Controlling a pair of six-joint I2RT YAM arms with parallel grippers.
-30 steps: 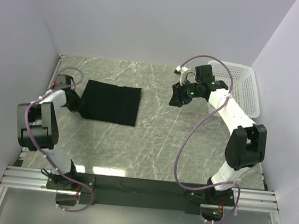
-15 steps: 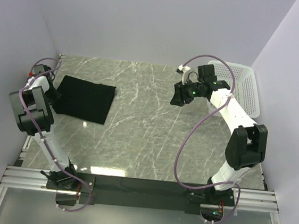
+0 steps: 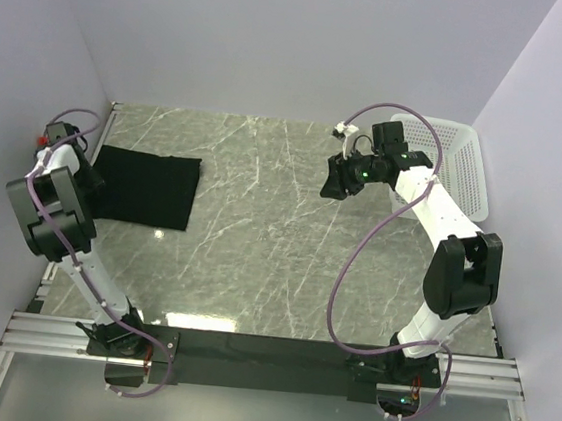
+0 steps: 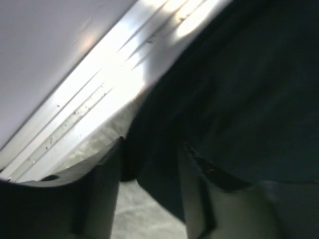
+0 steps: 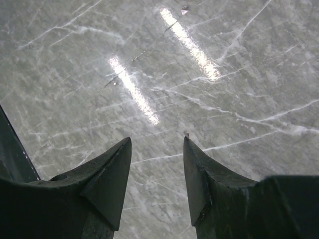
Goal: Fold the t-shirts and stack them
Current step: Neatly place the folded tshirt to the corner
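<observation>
Near the counter's (image 3: 256,258) left edge lies the folded black t-shirt (image 3: 143,188), dragged there from nearer the middle. The left jaws, clamped a moment ago, now stand about half parted at its left hem with the cloth loose between them. That is a release, so this shirt looks placed. Farther off, the right jaws hang half open and empty over bare marble, with the white basket (image 3: 462,164) behind.

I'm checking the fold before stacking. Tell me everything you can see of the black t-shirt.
The t-shirt is plain black cloth, folded into a flat, roughly rectangular pad, no logo showing. It lies on the table at its left edge. Its own left edge sits between the parted jaws of the left tool; whether they touch it is unclear.
</observation>
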